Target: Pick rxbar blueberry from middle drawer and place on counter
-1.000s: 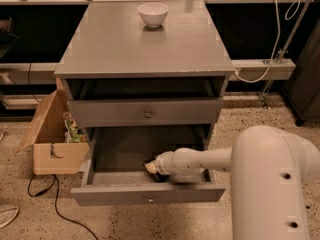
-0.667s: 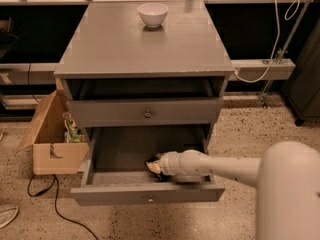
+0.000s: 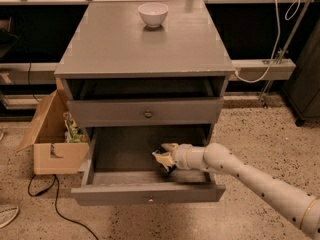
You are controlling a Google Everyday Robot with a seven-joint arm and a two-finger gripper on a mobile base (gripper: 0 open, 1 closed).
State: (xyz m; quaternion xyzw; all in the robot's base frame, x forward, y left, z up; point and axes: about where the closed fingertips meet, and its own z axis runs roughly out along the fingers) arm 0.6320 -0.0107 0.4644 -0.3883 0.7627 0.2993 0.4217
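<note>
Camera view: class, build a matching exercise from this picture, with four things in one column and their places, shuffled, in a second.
Things:
1. white bowl
2. cardboard box
3. pincer
4. brass knob

Places:
A. inside the open middle drawer
B. on the counter, near its far edge
C. on the floor, left of the counter
D. on the shut drawer

Pairs: 1-B, 2-C, 3-A, 4-D

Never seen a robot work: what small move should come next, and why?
Probably lift the gripper straight up, if it has the dark bar beneath it: it sits low inside the open drawer, and the counter lies above.
</note>
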